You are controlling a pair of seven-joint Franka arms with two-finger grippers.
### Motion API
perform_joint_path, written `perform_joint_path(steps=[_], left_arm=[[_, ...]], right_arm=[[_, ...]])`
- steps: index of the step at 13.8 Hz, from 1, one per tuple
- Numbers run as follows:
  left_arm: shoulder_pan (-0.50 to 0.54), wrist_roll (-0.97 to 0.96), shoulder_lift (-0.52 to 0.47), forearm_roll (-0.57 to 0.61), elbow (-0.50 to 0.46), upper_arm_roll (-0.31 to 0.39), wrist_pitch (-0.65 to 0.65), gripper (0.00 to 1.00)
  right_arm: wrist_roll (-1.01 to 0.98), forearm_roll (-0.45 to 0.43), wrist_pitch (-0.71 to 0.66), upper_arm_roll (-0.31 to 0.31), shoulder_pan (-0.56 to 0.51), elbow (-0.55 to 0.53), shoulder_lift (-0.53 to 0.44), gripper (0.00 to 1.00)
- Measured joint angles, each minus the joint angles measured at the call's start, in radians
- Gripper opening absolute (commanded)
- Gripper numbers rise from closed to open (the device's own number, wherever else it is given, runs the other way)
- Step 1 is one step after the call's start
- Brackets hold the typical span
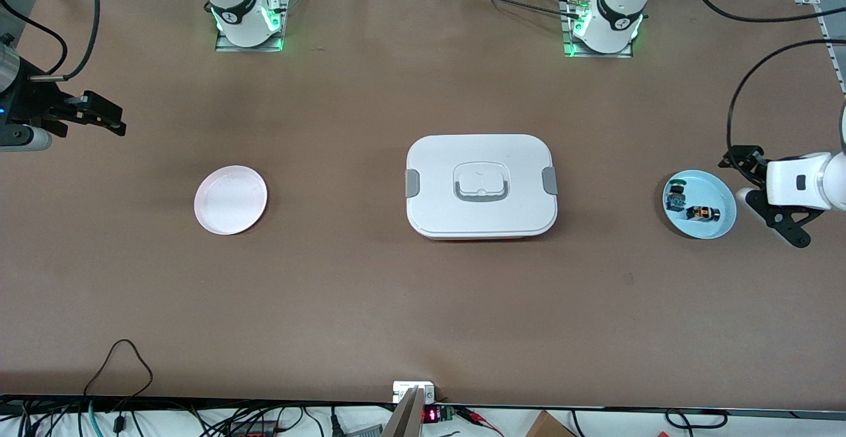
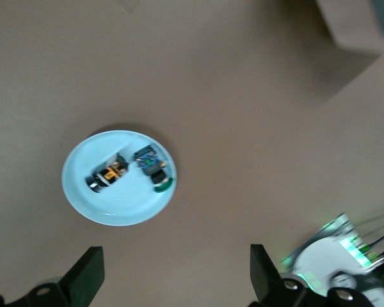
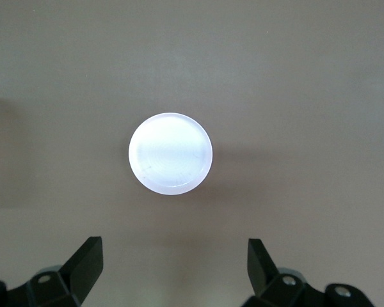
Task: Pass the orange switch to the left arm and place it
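Note:
The orange switch [image 1: 702, 213] lies on its side in a light blue plate [image 1: 718, 192] at the left arm's end of the table, beside a black switch with a green top and blue base [image 1: 675, 198]. My left gripper [image 1: 760, 192] hovers open and empty just past the plate's edge. In the left wrist view the orange switch [image 2: 109, 174] and the plate [image 2: 115, 208] lie ahead of the open gripper [image 2: 176, 281]. The white lidded box [image 1: 481, 186] stands at the table's middle. My right gripper [image 1: 117, 118] waits open and empty at the right arm's end.
A pale pink plate [image 1: 230, 199] lies empty between the box and the right arm's end; it also shows in the right wrist view [image 3: 170, 153], ahead of the open right gripper [image 3: 175, 268]. A corner of the box [image 2: 358, 25] shows in the left wrist view.

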Motion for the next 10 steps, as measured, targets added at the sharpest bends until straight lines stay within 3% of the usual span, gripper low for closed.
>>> perform_joint_path(steps=[3, 6, 10], left_arm=[[-0.041, -0.210, -0.004, -0.007, 0.098, -0.054, -0.123, 1.00], [-0.131, -0.339, -0.033, -0.054, 0.148, -0.030, -0.175, 1.00], [-0.361, -0.447, -0.145, -0.184, 0.142, 0.267, -0.147, 1.00]], right_arm=[[0.000, 0.000, 0.000, 0.000, 0.000, 0.001, 0.000, 1.00], [0.002, 0.000, -0.001, 0.000, 0.000, 0.001, 0.000, 1.00], [0.007, 0.000, -0.001, 0.000, 0.000, 0.002, 0.000, 1.00]])
